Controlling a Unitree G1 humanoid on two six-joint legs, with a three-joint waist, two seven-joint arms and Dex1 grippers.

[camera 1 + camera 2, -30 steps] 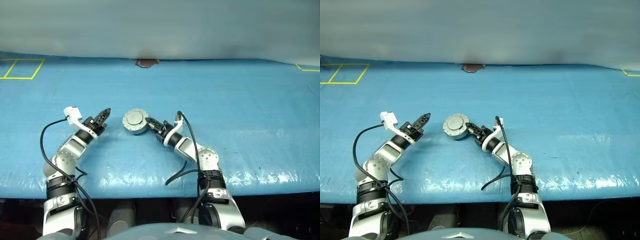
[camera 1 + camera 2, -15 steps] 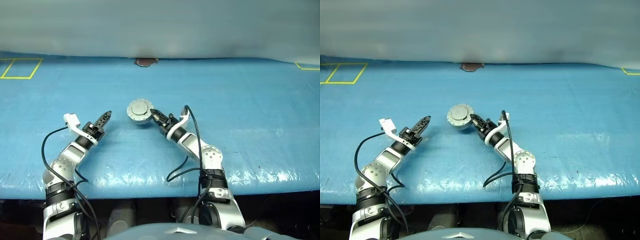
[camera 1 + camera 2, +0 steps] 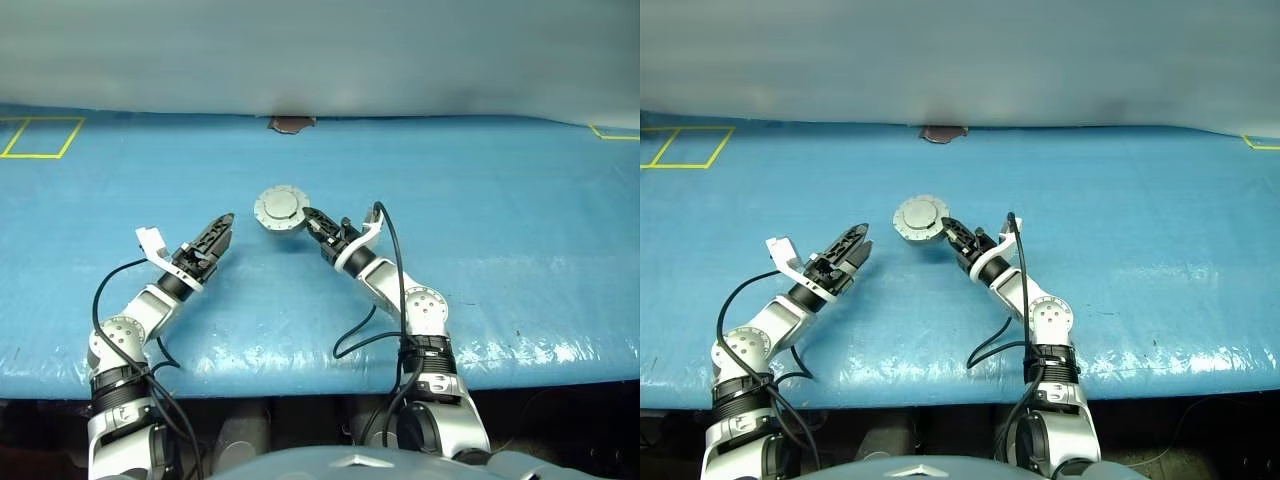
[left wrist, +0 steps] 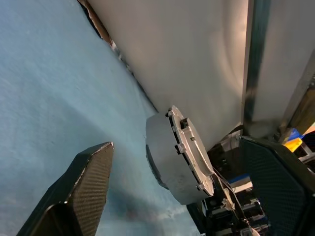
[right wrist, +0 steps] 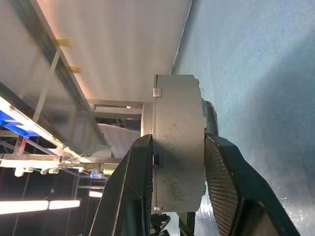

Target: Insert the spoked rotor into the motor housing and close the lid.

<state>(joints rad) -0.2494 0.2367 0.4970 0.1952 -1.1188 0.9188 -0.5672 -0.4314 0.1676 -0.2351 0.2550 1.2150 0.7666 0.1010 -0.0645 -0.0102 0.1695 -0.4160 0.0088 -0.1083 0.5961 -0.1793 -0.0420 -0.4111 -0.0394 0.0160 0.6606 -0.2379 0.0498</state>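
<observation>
My right gripper is shut on the motor housing, a short silver cylinder held off the blue table. The right wrist view shows its side wall squeezed between the two black fingers. The scalloped grey lid sits on top of the housing, its notched edge showing in the left wrist view. My left gripper is open and holds nothing, a short way left of the housing and pointing toward it. The spoked rotor is hidden.
The blue table cover runs back to a grey wall. Yellow tape marks lie at the far left and far right. A small brown patch sits at the back edge. The front edge is close to me.
My left gripper has opened from shut, rolled, and edged toward the housing. My right gripper has lifted the housing higher.
</observation>
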